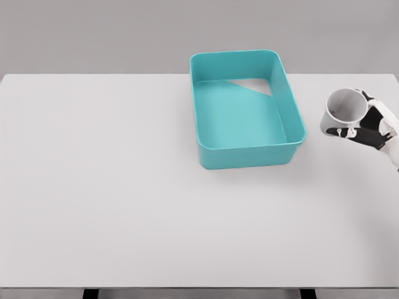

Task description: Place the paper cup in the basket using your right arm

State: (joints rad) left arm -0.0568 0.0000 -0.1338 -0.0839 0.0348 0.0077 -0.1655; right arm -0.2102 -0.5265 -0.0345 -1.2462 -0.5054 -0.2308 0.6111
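I have the paper cup clasped in my right hand, tilted, right of the teal basket; carrying across and dropping remain.

White table (plain, matte): teal basket rests directly on it, right of centre, toward far edge.

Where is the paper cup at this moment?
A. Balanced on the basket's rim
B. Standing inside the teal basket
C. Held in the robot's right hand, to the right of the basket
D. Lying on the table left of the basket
C: the paper cup sits tilted in the right hand, whose fingers wrap it, clear of the basket, which holds nothing.
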